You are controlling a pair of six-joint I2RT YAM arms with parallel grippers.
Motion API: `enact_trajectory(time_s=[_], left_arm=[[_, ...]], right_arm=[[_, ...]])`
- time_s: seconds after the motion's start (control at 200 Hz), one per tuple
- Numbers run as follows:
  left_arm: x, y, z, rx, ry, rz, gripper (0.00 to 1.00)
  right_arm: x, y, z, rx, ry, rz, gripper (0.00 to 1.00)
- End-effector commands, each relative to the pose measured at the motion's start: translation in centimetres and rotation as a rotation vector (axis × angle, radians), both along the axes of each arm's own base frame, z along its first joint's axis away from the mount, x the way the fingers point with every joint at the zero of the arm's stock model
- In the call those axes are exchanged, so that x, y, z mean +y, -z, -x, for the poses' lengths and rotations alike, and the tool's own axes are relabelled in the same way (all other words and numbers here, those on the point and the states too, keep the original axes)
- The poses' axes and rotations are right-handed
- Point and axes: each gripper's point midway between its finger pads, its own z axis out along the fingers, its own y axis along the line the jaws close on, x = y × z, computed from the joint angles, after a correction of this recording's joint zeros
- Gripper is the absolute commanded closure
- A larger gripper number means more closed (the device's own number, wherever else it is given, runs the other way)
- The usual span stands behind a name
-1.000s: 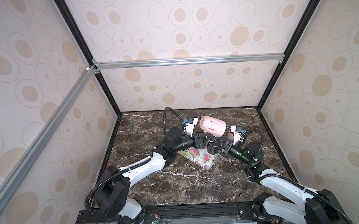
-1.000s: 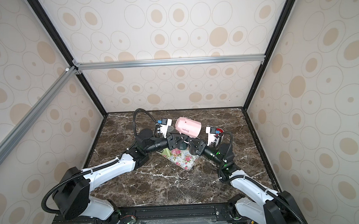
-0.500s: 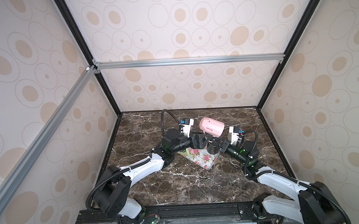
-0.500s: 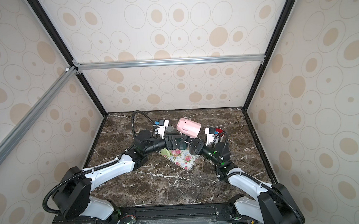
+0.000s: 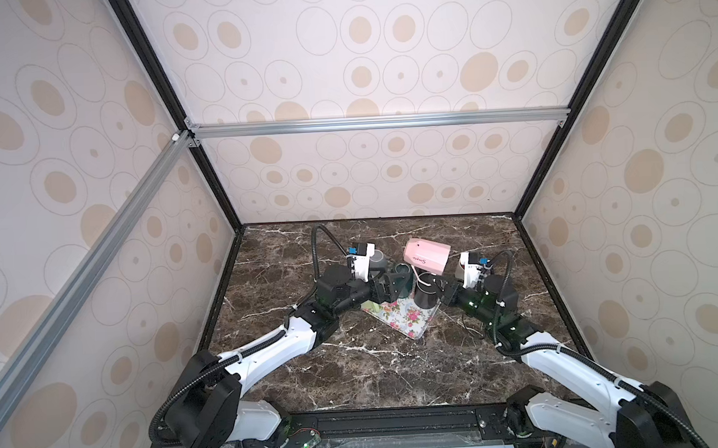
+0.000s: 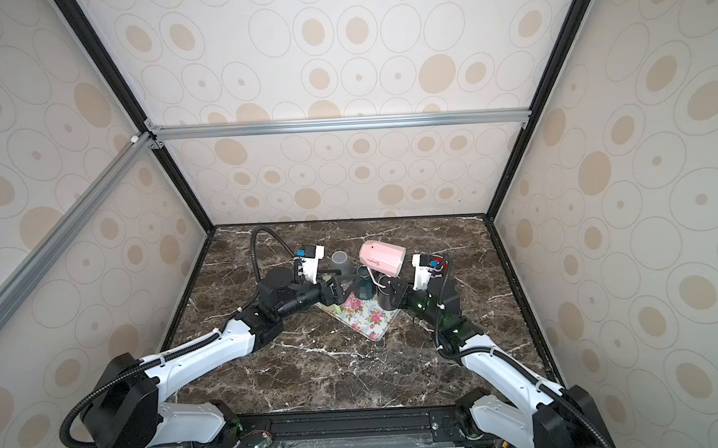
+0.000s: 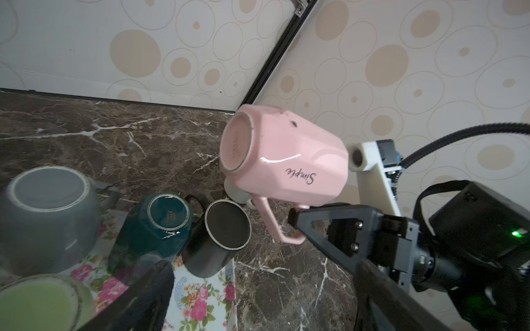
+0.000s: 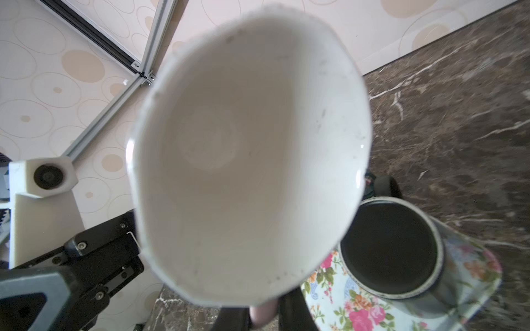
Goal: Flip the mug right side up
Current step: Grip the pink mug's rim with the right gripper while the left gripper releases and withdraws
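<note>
The pink mug [image 5: 427,255] [image 6: 383,257] hangs above the table on its side. Its base faces the left arm and its handle points down. My right gripper [image 5: 428,281] [image 6: 389,285] is shut on that handle [image 7: 282,232]. In the left wrist view the mug [image 7: 286,163] shows the word "Simple", with the right gripper [image 7: 294,222] pinching the handle. The right wrist view looks straight into the mug's white inside [image 8: 246,143], above the right gripper [image 8: 262,312]. My left gripper [image 5: 397,282] [image 6: 343,288] [image 7: 263,266] stands open and empty, just left of the mug and apart from it.
A floral tray [image 5: 403,316] [image 7: 200,301] [image 8: 344,301] lies under both grippers. On or beside it stand upside-down mugs: grey [image 7: 48,223], teal [image 7: 160,226] and black [image 7: 220,235] [image 8: 393,246]. A green mug [image 7: 34,303] sits close to the left wrist camera. The walls are near behind.
My left gripper has opened wide, let go of the pink mug and drawn back a little. The right gripper still holds the mug by its handle.
</note>
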Motion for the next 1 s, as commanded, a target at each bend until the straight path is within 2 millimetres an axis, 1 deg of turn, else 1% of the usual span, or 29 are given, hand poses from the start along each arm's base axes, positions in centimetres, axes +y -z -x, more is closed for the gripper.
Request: enact_trajectory(time_s=[0.0, 0.065, 0.24, 0.34, 0.44, 0.52, 0.575, 0.65, 0.71, 0.76, 0.82, 0.86, 0.915, 0.995], left_arm=[[1.6, 0.3, -0.3, -0.046, -0.055, -0.06, 0.02], [2.1, 0.6, -0.1, -0.052, -0.075, -0.073, 0.02], [3.6, 1.7, 0.5, -0.083, -0.117, -0.091, 0.02], [4.4, 2.9, 0.6, -0.09, -0.145, -0.118, 0.02], [5.5, 4.1, 0.8, -0.109, -0.184, -0.126, 0.02], [5.8, 4.9, 1.2, -0.141, -0.182, -0.143, 0.02], [5.2, 4.8, 1.8, -0.164, -0.133, -0.119, 0.02], [4.0, 4.1, 2.8, -0.196, -0.048, -0.052, 0.02], [3.7, 4.5, 3.2, -0.188, -0.022, -0.043, 0.02], [3.9, 5.1, 3.1, -0.177, -0.032, -0.058, 0.02], [4.6, 5.8, 2.9, -0.167, -0.071, -0.07, 0.02], [5.0, 5.9, 3.0, -0.171, -0.086, -0.075, 0.02], [5.4, 5.9, 3.0, -0.18, -0.106, -0.081, 0.02], [6.1, 5.9, 2.9, -0.19, -0.141, -0.087, 0.02]], right_arm=[[-1.7, -5.5, -0.3, -0.155, 0.084, 0.066, 1.0], [-2.9, -6.1, -0.3, -0.149, 0.133, 0.145, 1.0], [-6.7, -6.8, 0.1, -0.075, 0.273, 0.37, 1.0], [-8.8, -7.1, 0.7, -0.025, 0.339, 0.467, 1.0], [-10.7, -7.4, 1.2, 0.011, 0.407, 0.529, 1.0], [-11.2, -7.5, 1.5, 0.013, 0.422, 0.554, 1.0], [-10.9, -7.6, 1.5, -0.008, 0.4, 0.559, 1.0], [-11.5, -7.4, 1.4, 0.007, 0.423, 0.573, 1.0], [-11.8, -7.1, 1.3, 0.024, 0.429, 0.591, 1.0], [-11.9, -7.0, 1.2, 0.023, 0.433, 0.593, 1.0], [-12.1, -7.0, 1.1, 0.023, 0.447, 0.598, 1.0], [-12.4, -7.1, 1.1, 0.029, 0.463, 0.606, 1.0], [-13.2, -7.1, 1.0, 0.047, 0.497, 0.629, 1.0], [-14.9, -7.0, 0.9, 0.121, 0.565, 0.684, 1.0]])
